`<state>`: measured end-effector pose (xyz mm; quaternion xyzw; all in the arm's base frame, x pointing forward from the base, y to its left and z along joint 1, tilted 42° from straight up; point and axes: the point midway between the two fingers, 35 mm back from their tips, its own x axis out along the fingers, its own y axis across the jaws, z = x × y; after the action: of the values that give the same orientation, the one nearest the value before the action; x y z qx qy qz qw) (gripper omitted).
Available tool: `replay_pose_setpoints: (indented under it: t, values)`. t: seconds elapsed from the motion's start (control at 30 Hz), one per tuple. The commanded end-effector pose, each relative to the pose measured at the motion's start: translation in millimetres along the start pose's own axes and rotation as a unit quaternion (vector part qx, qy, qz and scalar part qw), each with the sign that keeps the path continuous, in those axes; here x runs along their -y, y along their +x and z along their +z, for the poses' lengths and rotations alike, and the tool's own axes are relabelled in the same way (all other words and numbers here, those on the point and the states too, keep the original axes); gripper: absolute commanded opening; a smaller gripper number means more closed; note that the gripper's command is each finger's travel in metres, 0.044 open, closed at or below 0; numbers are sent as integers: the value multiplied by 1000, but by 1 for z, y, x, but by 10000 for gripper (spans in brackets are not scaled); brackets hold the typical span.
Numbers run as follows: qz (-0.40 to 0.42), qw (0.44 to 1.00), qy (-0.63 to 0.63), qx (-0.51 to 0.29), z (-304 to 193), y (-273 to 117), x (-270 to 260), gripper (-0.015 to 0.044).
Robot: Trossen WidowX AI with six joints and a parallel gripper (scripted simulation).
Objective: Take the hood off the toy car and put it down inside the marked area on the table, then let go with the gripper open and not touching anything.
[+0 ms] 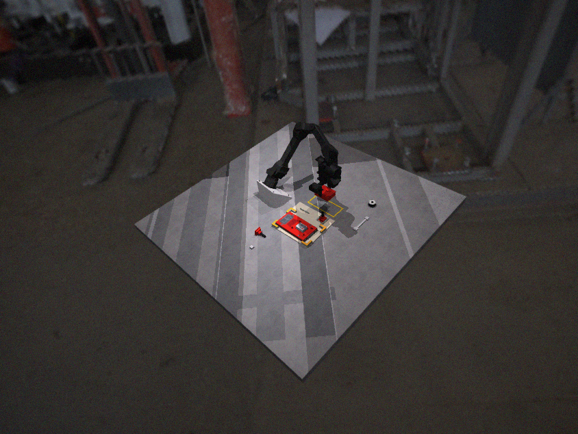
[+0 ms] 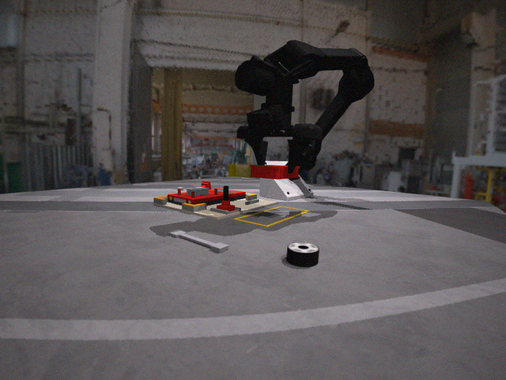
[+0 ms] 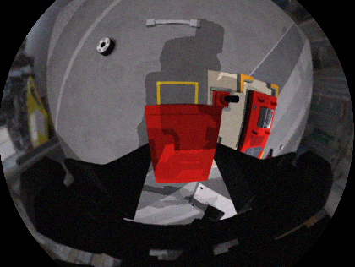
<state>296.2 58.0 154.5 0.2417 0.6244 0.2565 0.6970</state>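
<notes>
The red hood (image 1: 326,192) (image 2: 271,172) (image 3: 183,135) is off the car, in the air and roughly level. My gripper (image 1: 322,189) (image 2: 276,168) (image 3: 182,145) is shut on it, one finger at each side. The marked area, a yellow outline (image 1: 337,212) (image 2: 250,222) (image 3: 177,83), lies on the table below the hood. In the wrist view the hood hides the outline's near side. The red toy car (image 1: 292,226) (image 2: 231,193) (image 3: 254,111) sits on a beige board (image 1: 311,213) (image 2: 262,203) (image 3: 230,127) beside the outline, its grey engine block showing.
A red base with a black post (image 1: 322,218) (image 2: 225,205) (image 3: 221,99) stands on the board near the outline. A grey bar (image 1: 361,223) (image 2: 198,241) (image 3: 173,22) and a wheel (image 1: 372,203) (image 2: 302,257) (image 3: 106,46) lie beyond. A small red-and-black piece (image 1: 258,231) lies past the car.
</notes>
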Motion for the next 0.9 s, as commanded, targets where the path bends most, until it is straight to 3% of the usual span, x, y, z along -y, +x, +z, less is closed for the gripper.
replay_pose_setpoints:
  t: [0.0,0.87]
  values:
    - [3,1000,3,-4,-2,6,0,0]
    - [3,1000,3,-4,-1,27,-1,0]
